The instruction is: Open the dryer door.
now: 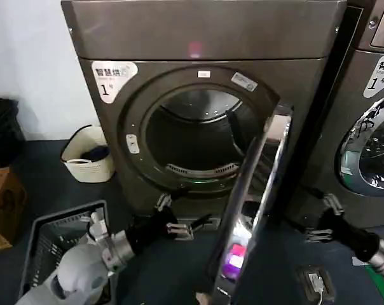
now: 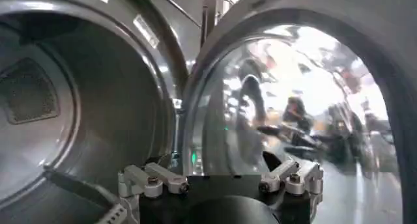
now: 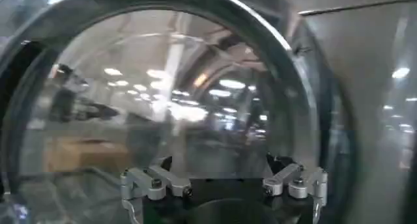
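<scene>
door: chrome-ringed round glass dryer door point(image 1: 255, 190) swung out edge-on from bronze-grey dryer point(image 1: 205, 95) | left pincer point(image 1: 173, 219) nearer, open, inside door | right pincer point(image 1: 320, 222) open, outside

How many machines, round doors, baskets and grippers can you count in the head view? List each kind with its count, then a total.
Machines: 2, the dryer and a second machine
Round doors: 2, the dryer door and a second door
Baskets: 2, cream, grey
Grippers: 2, left gripper, right gripper
Total: 8
</scene>
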{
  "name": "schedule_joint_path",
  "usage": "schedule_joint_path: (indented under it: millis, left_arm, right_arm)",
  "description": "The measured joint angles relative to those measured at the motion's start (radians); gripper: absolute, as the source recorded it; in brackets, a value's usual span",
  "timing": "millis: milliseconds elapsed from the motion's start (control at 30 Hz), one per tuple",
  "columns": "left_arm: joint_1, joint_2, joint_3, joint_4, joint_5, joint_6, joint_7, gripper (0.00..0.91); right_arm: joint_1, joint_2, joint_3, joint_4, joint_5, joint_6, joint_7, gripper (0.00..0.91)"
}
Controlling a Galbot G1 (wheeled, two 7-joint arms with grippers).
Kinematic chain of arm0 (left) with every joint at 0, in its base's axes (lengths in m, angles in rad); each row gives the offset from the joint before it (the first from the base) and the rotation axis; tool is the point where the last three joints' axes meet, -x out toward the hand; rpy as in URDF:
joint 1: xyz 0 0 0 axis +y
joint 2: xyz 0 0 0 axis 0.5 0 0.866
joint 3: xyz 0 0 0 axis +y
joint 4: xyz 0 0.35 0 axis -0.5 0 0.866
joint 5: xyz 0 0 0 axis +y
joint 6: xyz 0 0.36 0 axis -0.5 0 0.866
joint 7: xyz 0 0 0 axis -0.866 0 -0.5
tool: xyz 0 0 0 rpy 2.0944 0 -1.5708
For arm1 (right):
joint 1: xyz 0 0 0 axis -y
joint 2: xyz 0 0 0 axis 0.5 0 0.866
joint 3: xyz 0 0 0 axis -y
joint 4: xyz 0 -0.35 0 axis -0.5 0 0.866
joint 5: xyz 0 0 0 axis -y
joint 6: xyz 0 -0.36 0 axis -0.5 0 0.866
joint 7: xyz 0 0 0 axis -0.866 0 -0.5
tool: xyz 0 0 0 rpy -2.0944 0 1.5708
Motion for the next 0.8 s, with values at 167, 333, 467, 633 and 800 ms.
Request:
schedule_joint_path:
  millis: [167, 333, 467, 633, 800]
  left_arm:
    - [-0.012, 0.019, 0.028, -0.010, -0.007, 0.000, 0.008, 0.907]
    - [-0.033, 0.033, 0.066, -0.011, -0.010, -0.001, 0.008, 0.907]
    - [-0.054, 0.035, 0.109, -0.005, -0.005, -0.008, 0.008, 0.907]
    - [-0.092, 0.030, 0.173, 0.003, -0.003, -0.020, 0.007, 0.907]
    - [-0.126, 0.014, 0.236, 0.017, 0.011, -0.031, 0.008, 0.907]
  right_arm:
    - [-0.022, 0.017, 0.083, 0.020, 0.030, -0.023, 0.113, 0.907]
    - [-0.055, 0.041, 0.165, 0.047, 0.035, 0.000, 0.304, 0.907]
    - [-0.079, 0.047, 0.214, 0.058, 0.028, -0.005, 0.414, 0.907]
    - [-0.109, 0.043, 0.278, 0.070, -0.015, -0.078, 0.542, 0.907]
    - [-0.145, 0.043, 0.331, 0.082, -0.081, -0.110, 0.680, 0.907]
